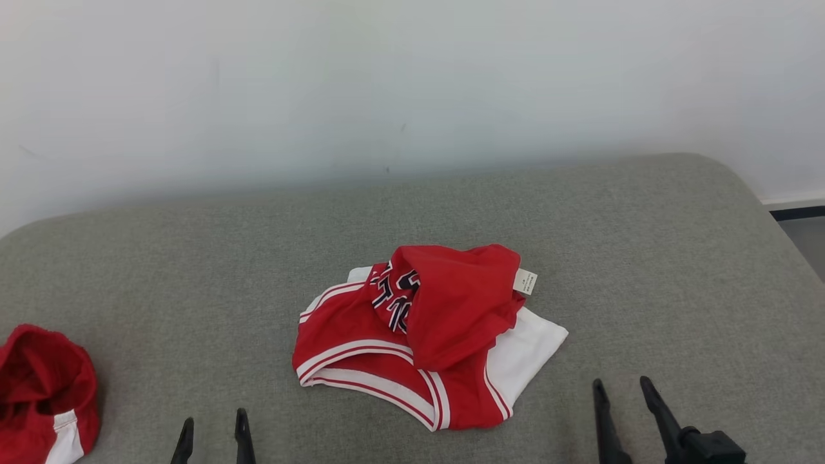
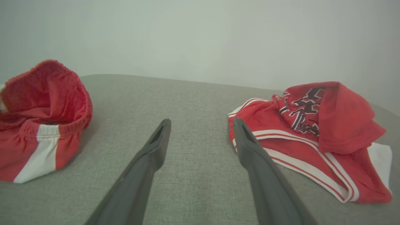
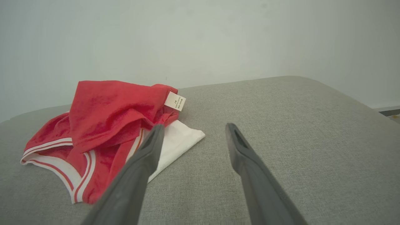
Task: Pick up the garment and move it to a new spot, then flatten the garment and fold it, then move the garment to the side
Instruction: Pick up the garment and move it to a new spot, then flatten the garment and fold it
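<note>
- Spare red garment (image 1: 45, 393): bunched at the far left of the grey padded surface (image 1: 644, 258), with a white side stripe. It lies well apart from the piece I am after and is not my concern.
- Left jaws: apart and holding nothing, with both dark fingers (image 1: 242, 438) low at the lower left. From my left wrist, the target lies ahead and off to the right, its striped hem just past my right-hand finger.
- Garment (image 1: 419, 335): red with white-and-red trim, crumpled near the middle of the surface and lying between my two arms. A red fold is flopped over the top, with dark lettering (image 1: 390, 296) showing under its left edge. It is neither flat nor folded, so I judge the task is at its very start.
- Care label (image 1: 525, 281): a small white label on the far right of the top fold.
- White panel (image 1: 528, 354): this juts out at the garment's lower right, towards my right arm.
- Right jaws: apart and empty, with the fingers (image 1: 606, 419) at the lower right. The white corner lies ahead and to the left.
- Bearing for the pick: the heap's long axis runs roughly left to right across me. I judge the right arm slightly nearer, by way of the white corner, and the left arm would take the striped hem.
</note>
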`<state>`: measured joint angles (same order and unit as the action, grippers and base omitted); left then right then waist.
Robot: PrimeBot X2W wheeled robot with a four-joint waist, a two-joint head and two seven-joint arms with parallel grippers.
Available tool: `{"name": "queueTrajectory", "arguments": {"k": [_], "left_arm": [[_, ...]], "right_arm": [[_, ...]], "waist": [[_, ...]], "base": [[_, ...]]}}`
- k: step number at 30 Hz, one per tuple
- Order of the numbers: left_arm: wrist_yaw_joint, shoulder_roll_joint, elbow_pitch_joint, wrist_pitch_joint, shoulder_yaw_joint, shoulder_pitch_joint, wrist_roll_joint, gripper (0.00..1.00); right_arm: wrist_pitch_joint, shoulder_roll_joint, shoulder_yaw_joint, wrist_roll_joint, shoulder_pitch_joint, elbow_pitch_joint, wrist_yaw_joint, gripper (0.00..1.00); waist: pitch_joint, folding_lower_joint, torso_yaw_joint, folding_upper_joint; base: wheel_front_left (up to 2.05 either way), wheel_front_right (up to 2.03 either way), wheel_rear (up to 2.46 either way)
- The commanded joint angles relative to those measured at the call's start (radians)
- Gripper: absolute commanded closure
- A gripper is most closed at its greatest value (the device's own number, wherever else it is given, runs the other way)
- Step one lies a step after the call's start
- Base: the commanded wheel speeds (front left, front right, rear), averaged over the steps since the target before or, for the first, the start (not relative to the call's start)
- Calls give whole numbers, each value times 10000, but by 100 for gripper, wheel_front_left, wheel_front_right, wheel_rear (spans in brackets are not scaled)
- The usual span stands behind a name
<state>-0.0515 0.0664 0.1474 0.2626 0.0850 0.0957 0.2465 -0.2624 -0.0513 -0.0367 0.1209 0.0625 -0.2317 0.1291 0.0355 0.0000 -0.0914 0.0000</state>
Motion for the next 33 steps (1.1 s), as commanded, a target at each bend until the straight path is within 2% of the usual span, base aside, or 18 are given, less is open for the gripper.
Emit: {"name": "queueTrajectory", "arguments": {"k": [1, 16, 30, 33], "left_arm": [[19, -58, 397, 31, -194, 29, 38, 0], [404, -118, 765, 33, -927, -11, -197, 0], [678, -154, 932, 33, -804, -150, -321, 0], [953, -162, 1070, 33, -569, -208, -165, 0]], "right_arm": [[111, 22, 219, -286, 75, -79, 30, 0], [183, 17, 496, -594, -100, -55, 30, 0], [191, 19, 487, -407, -161, -154, 30, 0], [183, 17, 491, -339, -160, -163, 30, 0]], "waist": [[-11, 0, -55, 0], [-85, 0, 221, 0], [-115, 0, 148, 0], [-96, 0, 140, 0]], "base": [[0, 0, 0], [0, 0, 0], [0, 0, 0], [0, 0, 0]]}}
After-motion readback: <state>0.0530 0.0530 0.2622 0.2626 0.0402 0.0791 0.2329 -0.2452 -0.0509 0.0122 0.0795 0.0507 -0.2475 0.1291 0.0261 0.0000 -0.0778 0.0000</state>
